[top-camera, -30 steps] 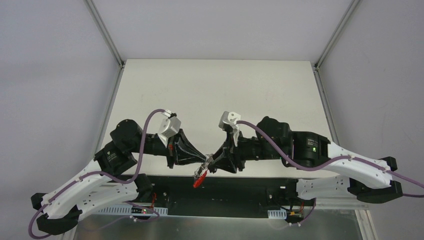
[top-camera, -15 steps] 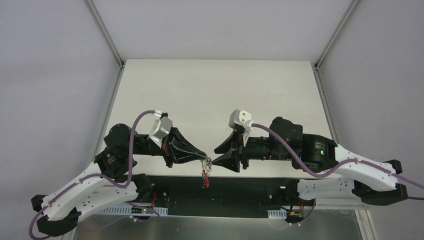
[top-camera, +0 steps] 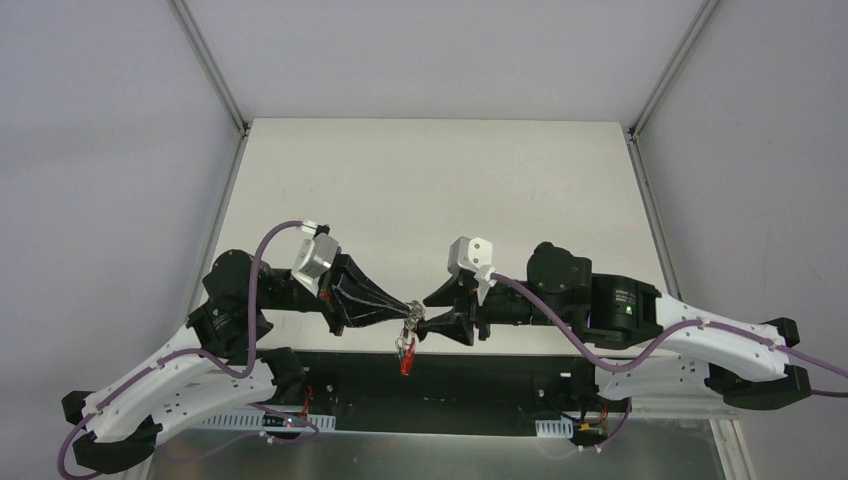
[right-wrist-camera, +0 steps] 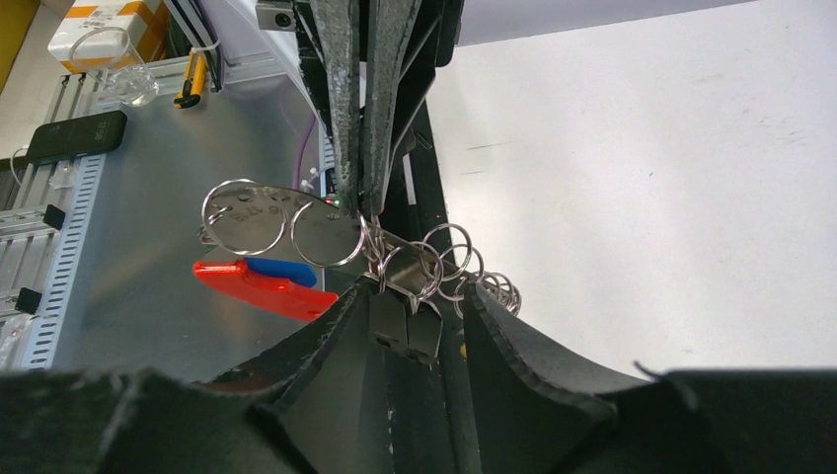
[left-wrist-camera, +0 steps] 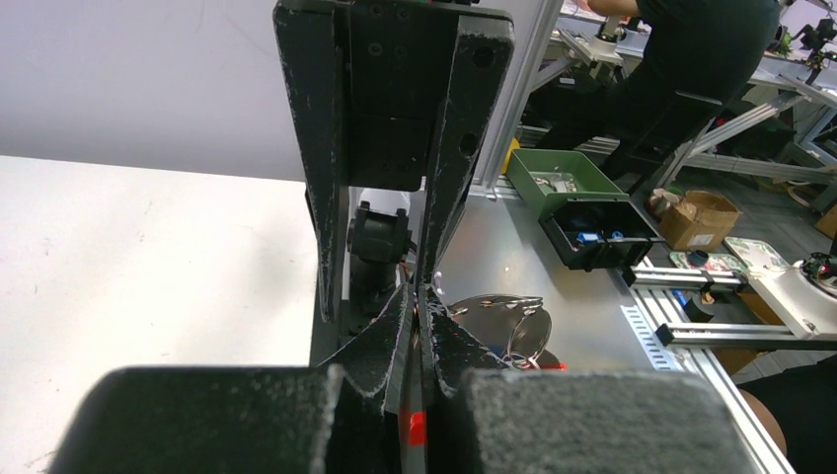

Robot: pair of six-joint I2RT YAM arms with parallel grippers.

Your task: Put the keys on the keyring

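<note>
My left gripper point(top-camera: 412, 308) is shut on the keyring point(top-camera: 405, 345), which hangs over the table's near edge with its red section point(top-camera: 404, 362) lowest. In the right wrist view the left fingers point(right-wrist-camera: 360, 148) pinch the large silvery loop point(right-wrist-camera: 326, 235). A chain of small rings and a red and blue piece point(right-wrist-camera: 262, 284) hang from the loop. My right gripper point(right-wrist-camera: 415, 296) is open, its fingers either side of silvery key blades point(right-wrist-camera: 407, 331). The keys' coloured heads are in view. In the left wrist view my left gripper point(left-wrist-camera: 415, 291) faces the right gripper point(left-wrist-camera: 385, 148).
The white table point(top-camera: 430, 190) lies behind both grippers. A dark rail point(top-camera: 450, 375) and a metal plate run along the near edge below the hanging bundle. A green box point(left-wrist-camera: 563, 178) and a person sit off the table.
The right gripper opened and drew back, then moved left again around the bundle. The left gripper kept its hold. The hanging red piece swung from slanted to straight down.
</note>
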